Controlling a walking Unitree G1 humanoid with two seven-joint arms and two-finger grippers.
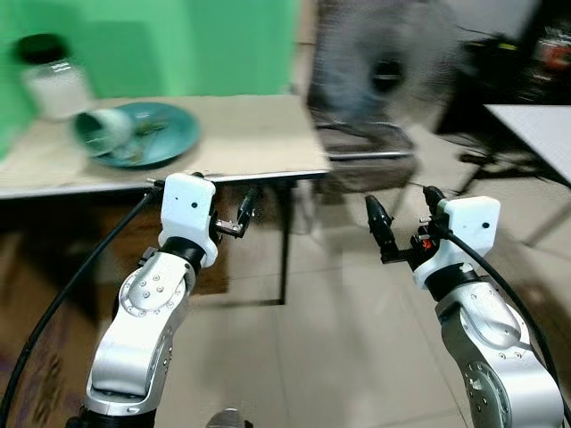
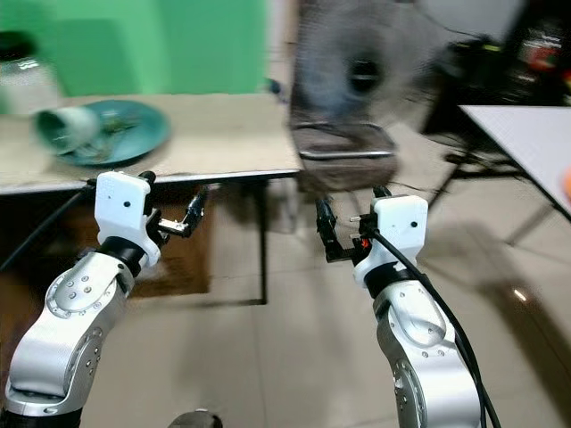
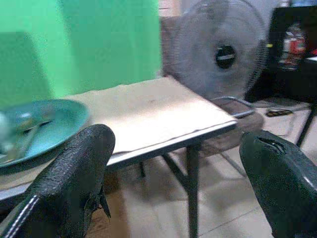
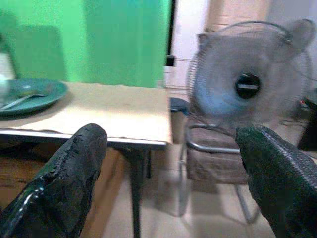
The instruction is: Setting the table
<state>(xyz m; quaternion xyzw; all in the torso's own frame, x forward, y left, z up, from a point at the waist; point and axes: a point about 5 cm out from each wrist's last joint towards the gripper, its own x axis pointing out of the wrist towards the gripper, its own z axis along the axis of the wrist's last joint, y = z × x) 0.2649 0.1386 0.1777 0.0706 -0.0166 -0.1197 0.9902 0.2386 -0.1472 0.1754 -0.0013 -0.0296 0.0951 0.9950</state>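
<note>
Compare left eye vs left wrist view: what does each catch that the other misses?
Left eye: the jar, the tipped cup on the plate, both silver arms, the right gripper, a second table.
Left wrist: the left gripper's fingers close up, spread apart; cutlery on the plate.
Both: teal plate, tan table, fan, green wall.

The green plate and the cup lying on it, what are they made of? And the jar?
The plate looks like glazed ceramic, perhaps melamine: its teal surface is smooth with a soft shine. The cup, tipped on its side on the plate, has the same teal look, so probably the same stuff, though blur hides detail. The jar seems to be clear glass or plastic holding something white, under a dark lid.
</note>
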